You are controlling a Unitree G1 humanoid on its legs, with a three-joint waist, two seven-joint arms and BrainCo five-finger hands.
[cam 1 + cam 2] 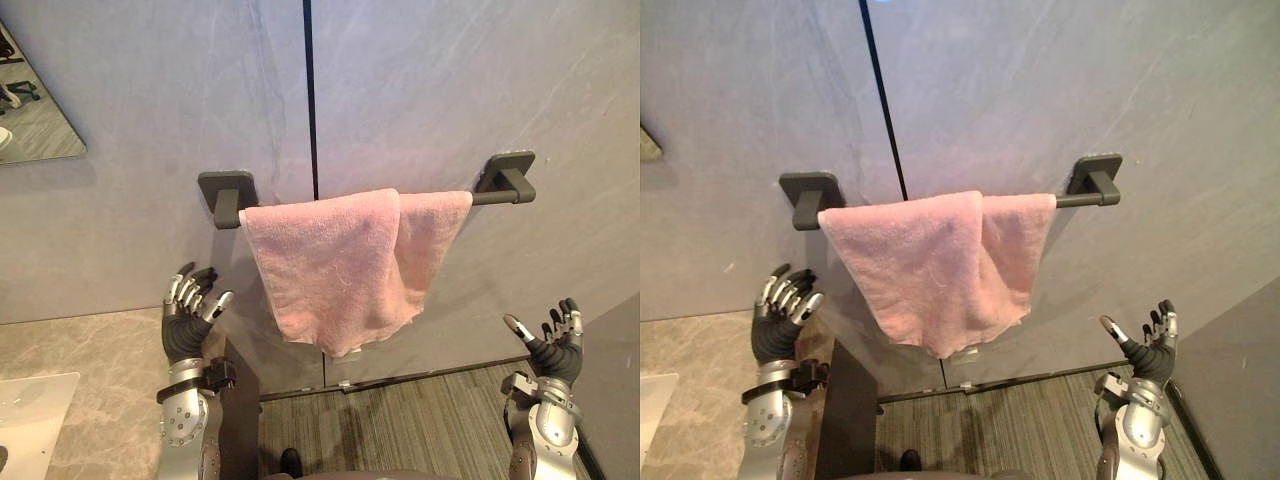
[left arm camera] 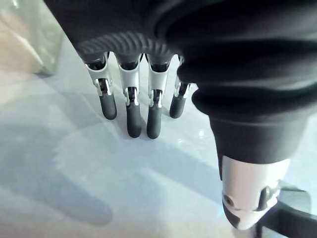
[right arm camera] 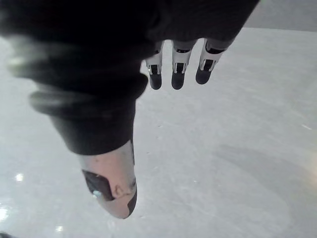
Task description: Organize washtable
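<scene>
A soft pink towel (image 1: 345, 262) drapes folded over a dark metal bar (image 1: 498, 196); left hand (image 1: 188, 312) and right hand (image 1: 553, 344) hang released, fingers straight

The left hand (image 1: 188, 325) and right hand (image 1: 555, 352) are finished alike: silver fingers (image 2: 132, 119) tipped dark, ribbed dark covers behind the fingers, screw-studded silver wrists.

Left and right eye views — a head-mounted stereo pair — face the grey wall (image 1: 450, 90) at mid range. Both share the towel bar (image 1: 497, 196), the pink towel (image 1: 340, 265), the left hand (image 1: 186, 330) and the right hand (image 1: 556, 355). Each wrist view looks along its own fingers (image 2: 133, 119) from very close, apparently at that same wall.
</scene>
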